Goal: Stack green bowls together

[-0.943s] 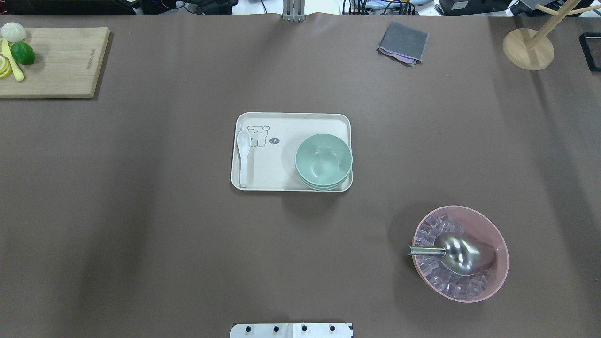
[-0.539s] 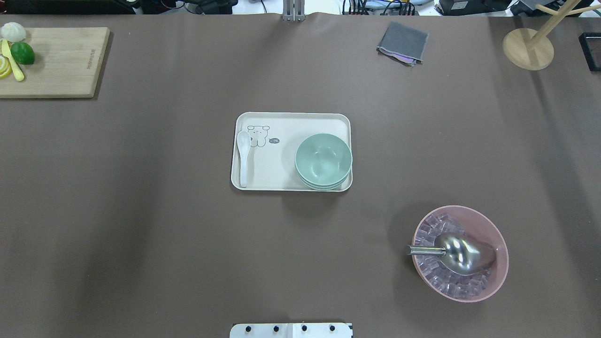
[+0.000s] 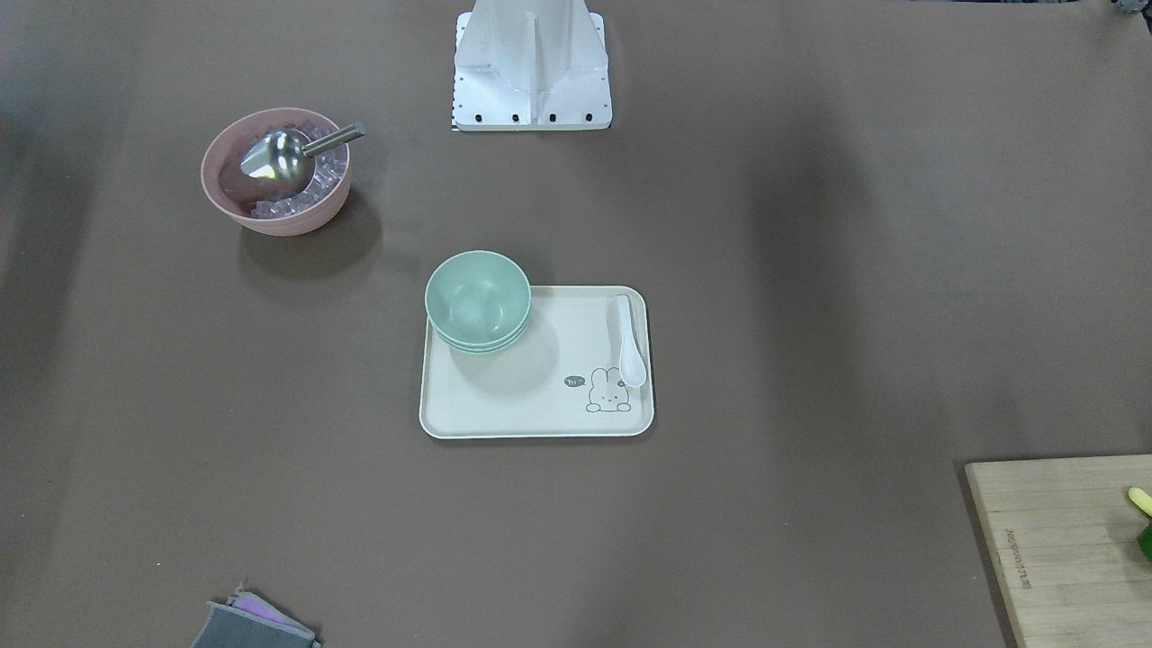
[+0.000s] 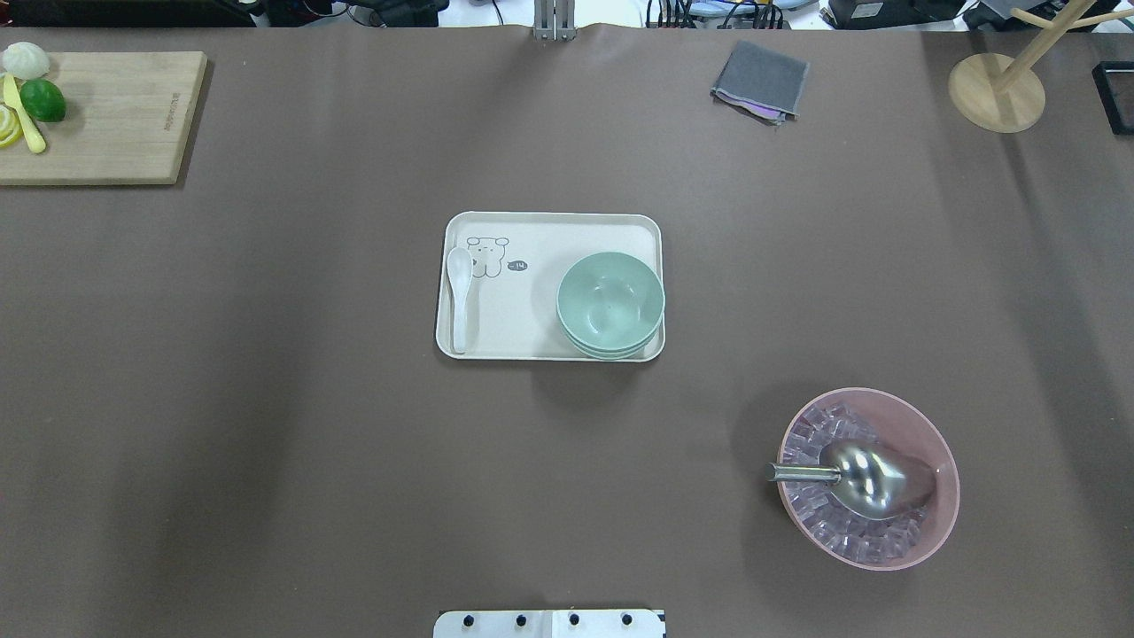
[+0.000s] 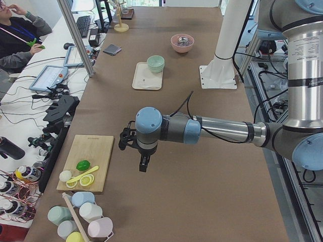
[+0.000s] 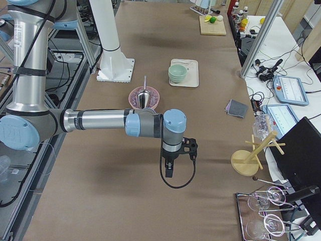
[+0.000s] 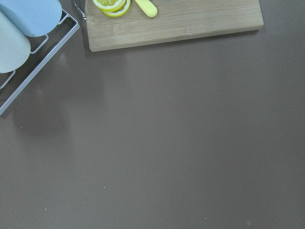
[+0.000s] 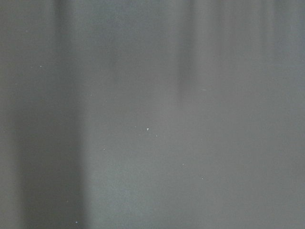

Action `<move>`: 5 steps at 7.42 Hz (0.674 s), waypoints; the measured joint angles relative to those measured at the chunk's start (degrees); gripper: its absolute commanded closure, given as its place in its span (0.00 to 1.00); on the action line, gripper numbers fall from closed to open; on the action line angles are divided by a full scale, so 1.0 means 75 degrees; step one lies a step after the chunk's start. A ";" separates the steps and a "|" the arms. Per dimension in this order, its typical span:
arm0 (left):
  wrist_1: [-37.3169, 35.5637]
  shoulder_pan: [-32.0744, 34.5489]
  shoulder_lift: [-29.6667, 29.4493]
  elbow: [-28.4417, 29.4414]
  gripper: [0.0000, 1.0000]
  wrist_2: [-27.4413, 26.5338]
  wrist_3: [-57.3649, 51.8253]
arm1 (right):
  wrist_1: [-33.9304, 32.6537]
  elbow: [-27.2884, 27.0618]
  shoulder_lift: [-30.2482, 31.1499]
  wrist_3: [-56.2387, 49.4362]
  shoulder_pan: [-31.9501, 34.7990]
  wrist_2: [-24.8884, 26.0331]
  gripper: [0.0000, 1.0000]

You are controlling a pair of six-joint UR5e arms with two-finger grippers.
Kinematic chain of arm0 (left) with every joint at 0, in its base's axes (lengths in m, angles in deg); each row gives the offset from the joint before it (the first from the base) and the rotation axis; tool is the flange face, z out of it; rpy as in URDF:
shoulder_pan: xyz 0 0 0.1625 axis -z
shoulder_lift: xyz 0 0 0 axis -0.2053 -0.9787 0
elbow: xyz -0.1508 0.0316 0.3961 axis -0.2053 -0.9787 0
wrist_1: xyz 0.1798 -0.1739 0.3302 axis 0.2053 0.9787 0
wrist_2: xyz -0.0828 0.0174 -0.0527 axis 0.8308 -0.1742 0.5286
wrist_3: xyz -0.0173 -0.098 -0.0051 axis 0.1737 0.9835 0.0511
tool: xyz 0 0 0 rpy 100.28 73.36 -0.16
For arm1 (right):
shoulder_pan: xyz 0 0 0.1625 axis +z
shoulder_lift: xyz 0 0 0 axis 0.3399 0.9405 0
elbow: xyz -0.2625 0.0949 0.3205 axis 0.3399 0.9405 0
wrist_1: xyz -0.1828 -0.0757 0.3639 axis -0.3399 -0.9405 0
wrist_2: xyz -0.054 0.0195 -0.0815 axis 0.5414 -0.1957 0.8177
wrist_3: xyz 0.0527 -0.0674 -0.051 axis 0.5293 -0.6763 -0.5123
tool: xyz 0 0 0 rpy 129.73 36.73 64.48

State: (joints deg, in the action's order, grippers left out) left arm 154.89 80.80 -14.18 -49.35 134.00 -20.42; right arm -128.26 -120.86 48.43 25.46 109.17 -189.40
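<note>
The green bowls (image 4: 610,301) sit nested in one stack at the right end of a cream tray (image 4: 523,332) in the table's middle; the same stack of green bowls (image 3: 477,299) shows in the front-facing view. Neither gripper appears in the overhead or front-facing views. The left gripper (image 5: 144,165) hangs over bare table near the cutting board, far from the bowls. The right gripper (image 6: 169,171) hangs over bare table beyond the pink bowl. I cannot tell whether either is open or shut. The wrist views show no fingers.
A white spoon (image 4: 459,297) lies on the tray's left side. A pink bowl (image 4: 921,425) with ice and a metal scoop stands at the near right. A cutting board (image 4: 115,115) with fruit, a grey cloth (image 4: 760,80) and a wooden stand (image 4: 997,93) line the far edge.
</note>
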 measured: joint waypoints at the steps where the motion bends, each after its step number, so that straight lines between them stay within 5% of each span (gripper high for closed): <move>1: 0.0002 -0.0001 0.0000 0.0040 0.01 0.0000 0.0007 | 0.0002 0.0006 0.0000 0.0000 0.0000 0.0004 0.00; 5: 0.0003 -0.0001 -0.0006 0.0063 0.01 0.0004 0.0034 | -0.0007 0.0010 0.0000 0.0000 -0.0007 -0.0003 0.00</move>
State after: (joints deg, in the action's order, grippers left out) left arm 154.91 80.79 -14.22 -48.88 134.03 -20.16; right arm -128.31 -120.78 48.44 25.46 109.11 -189.42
